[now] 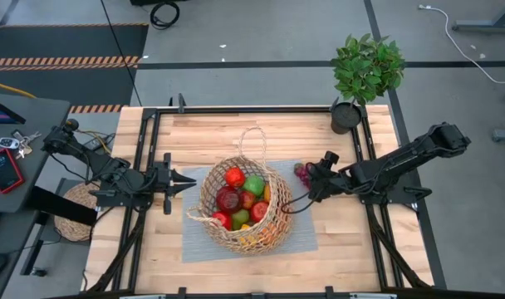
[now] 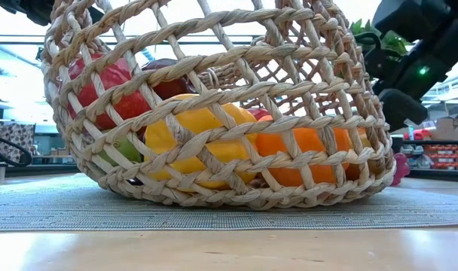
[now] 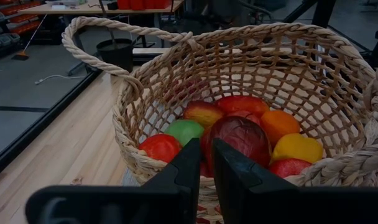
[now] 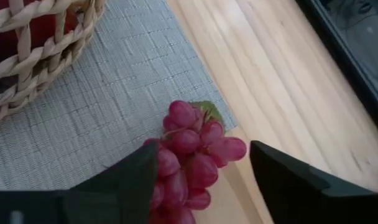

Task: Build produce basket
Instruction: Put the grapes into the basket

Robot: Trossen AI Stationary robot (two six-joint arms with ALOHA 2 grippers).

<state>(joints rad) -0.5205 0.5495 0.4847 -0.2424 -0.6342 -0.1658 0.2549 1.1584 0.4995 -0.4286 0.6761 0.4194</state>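
Over grapes [image 4: 192,158] — right hand [image 4: 201,180] agape.

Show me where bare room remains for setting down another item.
Free: the wood between the basket's far handle and the table's far edge, and the mat's near strip. Crowded: the mat's right edge, where the grapes lie at the right end effector.

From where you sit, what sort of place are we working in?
Probably a robotics lab or workshop, not a kitchen: the wooden table carries a black metal frame for the arms, it stands on a bare concrete floor with hazard-striped tape, and loose cables trail across it.
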